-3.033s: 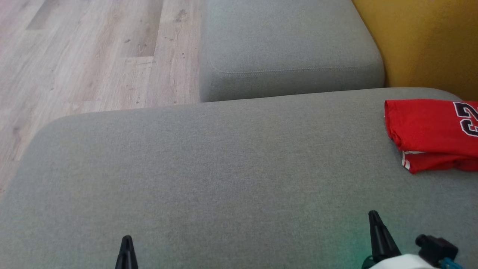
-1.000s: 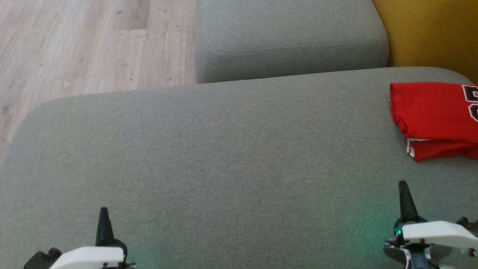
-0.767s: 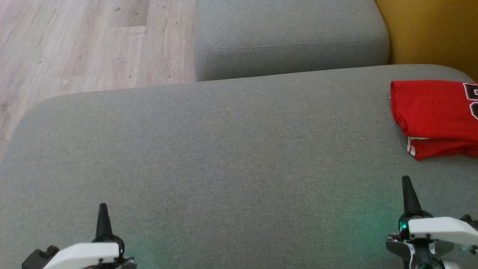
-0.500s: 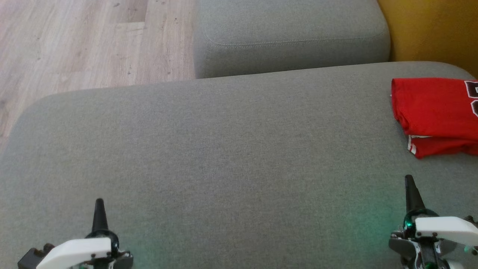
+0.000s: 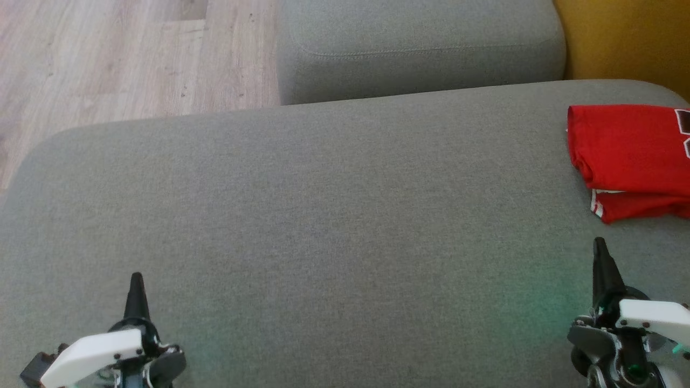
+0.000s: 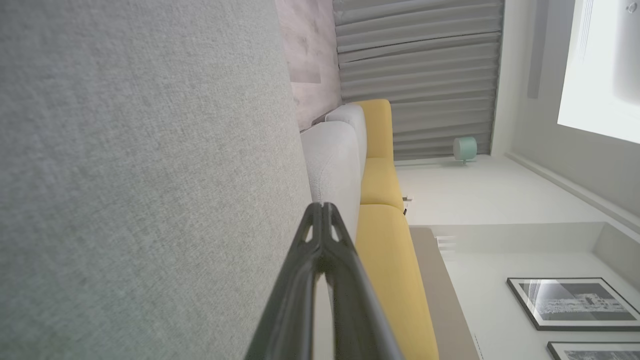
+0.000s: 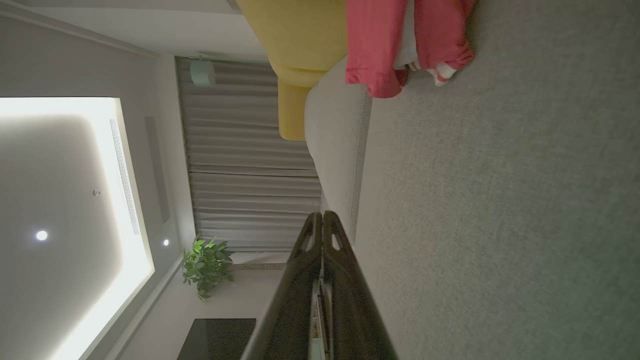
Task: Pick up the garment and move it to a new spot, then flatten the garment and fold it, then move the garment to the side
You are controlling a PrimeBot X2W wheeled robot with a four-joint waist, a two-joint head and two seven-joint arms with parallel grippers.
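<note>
The garment (image 5: 628,145) is bright red with white trim and a dark print. The sofa cushion (image 5: 323,215) is plain heathered grey. The backrest (image 5: 625,37) is mustard yellow, and the floor (image 5: 108,54) is pale wood-grain planks.

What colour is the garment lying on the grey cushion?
The garment is red with white trim and dark print, clearest in the head view.

Left gripper (image 5: 136,281), two long dark tapered fingers on a white-shelled wrist: fingertips pressed together, holding nothing, pointing away over the near left part of the grey fabric cushion (image 5: 345,215). Right gripper (image 5: 599,249), same build: fingertips together, empty, over the cushion's near right part.
</note>
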